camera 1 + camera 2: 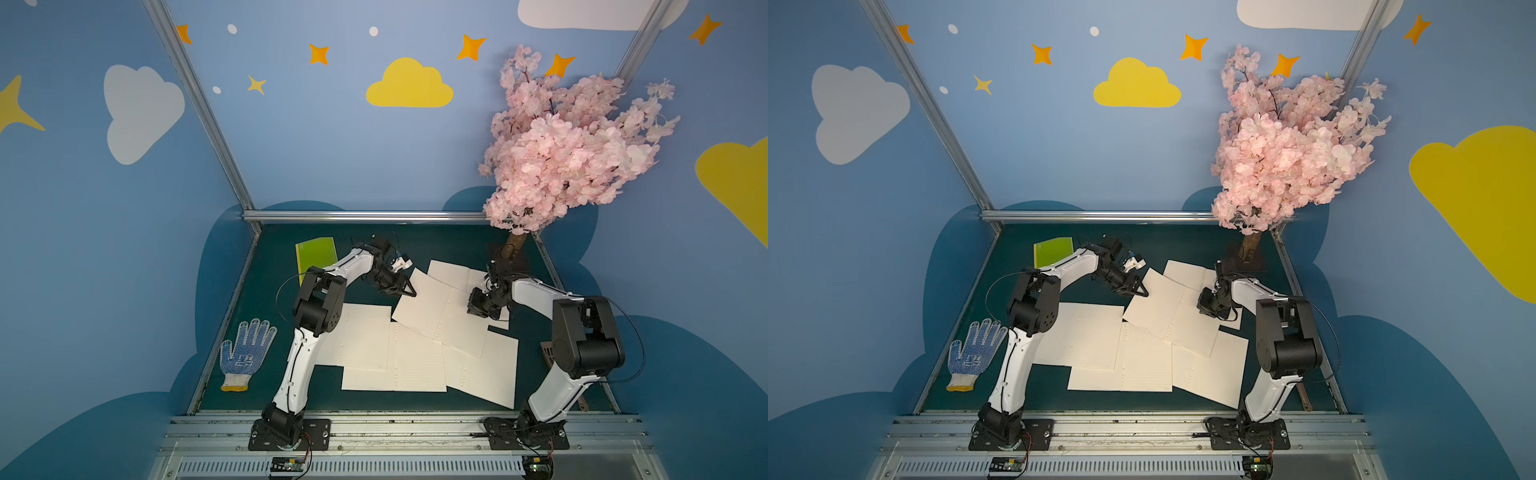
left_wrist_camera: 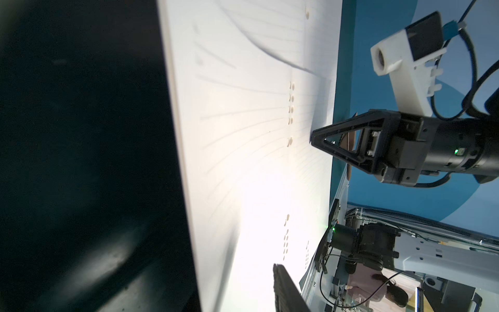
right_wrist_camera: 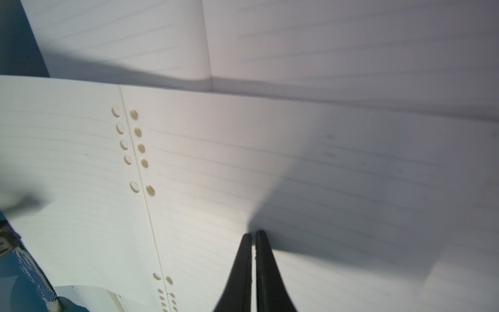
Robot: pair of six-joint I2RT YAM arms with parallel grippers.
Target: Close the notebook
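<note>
Notebook (image 1: 428,311) is found open near the blossom tree (image 1: 561,153). Right gripper (image 3: 253,235) is clenched, pressed on the tree-side page. Left gripper (image 1: 409,291) is set at the opposite edge; claw is partly open.

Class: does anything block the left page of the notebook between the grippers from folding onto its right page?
Yes: the right gripper, shut, rests its tips on the right page of the notebook, where the left page must land. Nothing visible separates the left gripper from that page's edge.

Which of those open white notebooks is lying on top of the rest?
The skewed notebook in the middle: its pages overlap the neighbours, and the right pincer rests on it.
</note>
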